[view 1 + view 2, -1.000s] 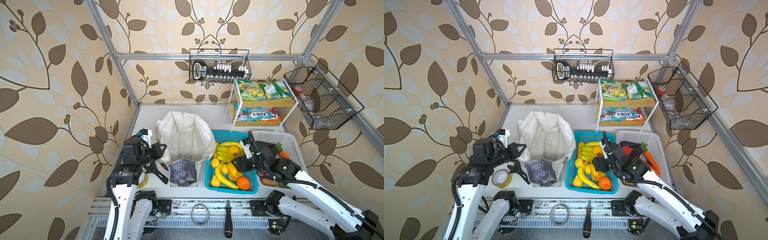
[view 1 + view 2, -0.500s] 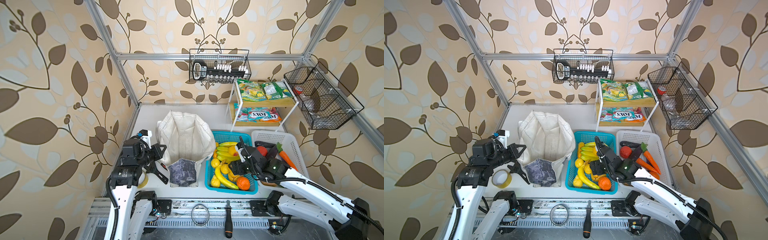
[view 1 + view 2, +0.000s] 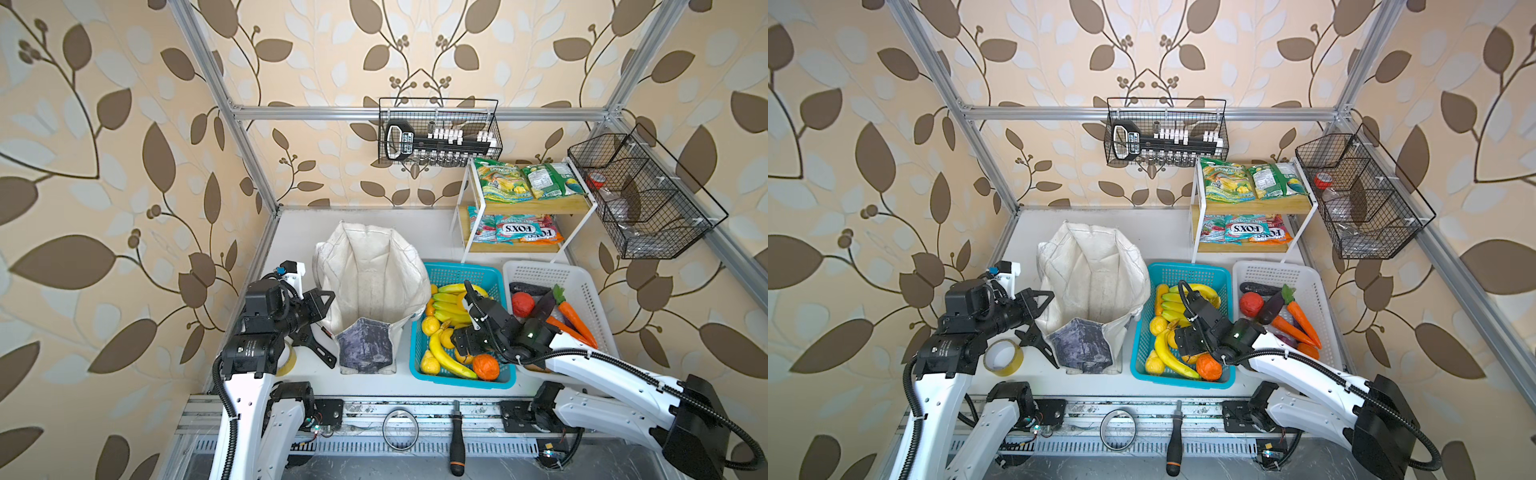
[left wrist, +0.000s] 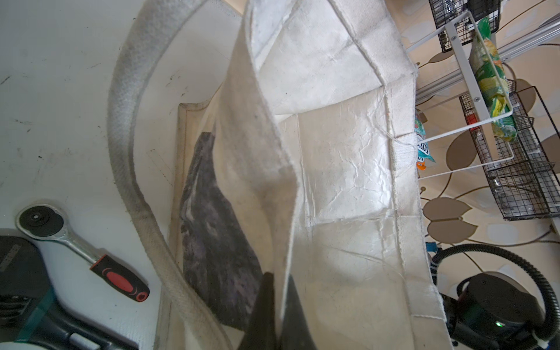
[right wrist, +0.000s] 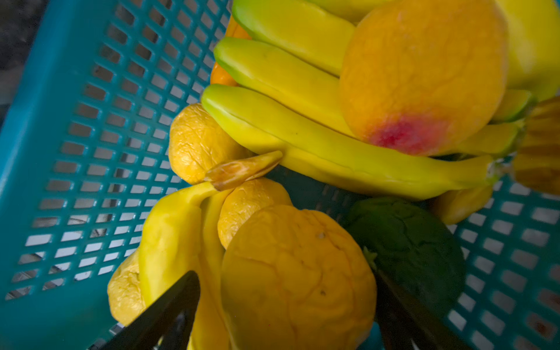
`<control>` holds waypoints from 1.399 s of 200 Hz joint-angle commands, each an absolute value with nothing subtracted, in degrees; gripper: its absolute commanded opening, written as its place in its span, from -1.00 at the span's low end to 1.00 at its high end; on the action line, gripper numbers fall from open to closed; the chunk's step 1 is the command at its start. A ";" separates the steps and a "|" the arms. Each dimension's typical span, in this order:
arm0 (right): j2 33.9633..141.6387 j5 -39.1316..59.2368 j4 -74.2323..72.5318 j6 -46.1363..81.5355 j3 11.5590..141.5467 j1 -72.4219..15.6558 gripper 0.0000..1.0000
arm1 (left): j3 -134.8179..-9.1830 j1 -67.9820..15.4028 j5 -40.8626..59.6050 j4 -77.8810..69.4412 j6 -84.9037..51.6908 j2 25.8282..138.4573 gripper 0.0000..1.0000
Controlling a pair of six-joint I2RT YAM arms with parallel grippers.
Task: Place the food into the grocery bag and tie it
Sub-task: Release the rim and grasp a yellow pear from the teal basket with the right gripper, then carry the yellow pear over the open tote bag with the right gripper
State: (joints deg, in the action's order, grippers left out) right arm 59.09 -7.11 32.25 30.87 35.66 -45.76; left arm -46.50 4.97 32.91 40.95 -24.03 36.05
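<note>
The off-white grocery bag (image 3: 374,282) (image 3: 1096,274) stands open left of centre. My left gripper (image 3: 330,328) (image 4: 280,277) is shut on the cloth of its near rim (image 4: 288,212). My right gripper (image 3: 465,340) (image 5: 286,274) is down in the blue basket (image 3: 457,270), open, its fingers on either side of a wrinkled yellow fruit (image 5: 303,303) beside a banana (image 5: 169,239). Two green-and-yellow snack packets (image 3: 498,180) (image 3: 548,178) lie on the rack's top shelf. The carrot (image 3: 571,316) (image 3: 1302,318) rests in the white basket (image 3: 544,268).
FOX'S packets (image 3: 515,230) fill the lower shelf. A tape roll (image 3: 1003,357) and a ratchet wrench (image 4: 81,251) lie near the left arm. Wire baskets (image 3: 436,133) (image 3: 640,199) hang on the back and right walls. A screwdriver (image 3: 456,440) sits on the front rail.
My right arm has stayed over the blue basket and dropped its gripper among the fruit. The left gripper still holds the bag rim.
</note>
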 commanded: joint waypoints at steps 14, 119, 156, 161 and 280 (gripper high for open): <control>60.99 -9.32 30.67 32.18 34.72 -46.05 0.77 | -45.68 5.51 35.94 39.21 -24.20 35.43 -1.00; 60.10 -11.08 31.42 31.08 35.27 -45.97 0.49 | -46.00 5.51 36.09 40.43 -23.62 35.88 -1.00; 55.01 -9.70 32.58 30.13 37.01 -44.55 0.42 | -45.60 5.48 36.92 39.47 -24.05 36.46 -1.00; 54.41 -9.39 32.99 29.86 37.37 -44.25 0.42 | -45.60 5.53 37.16 39.46 -23.99 36.56 -1.00; 55.21 -5.06 39.69 22.76 58.61 -41.17 0.37 | -45.24 5.48 39.14 37.53 -25.91 36.99 -1.00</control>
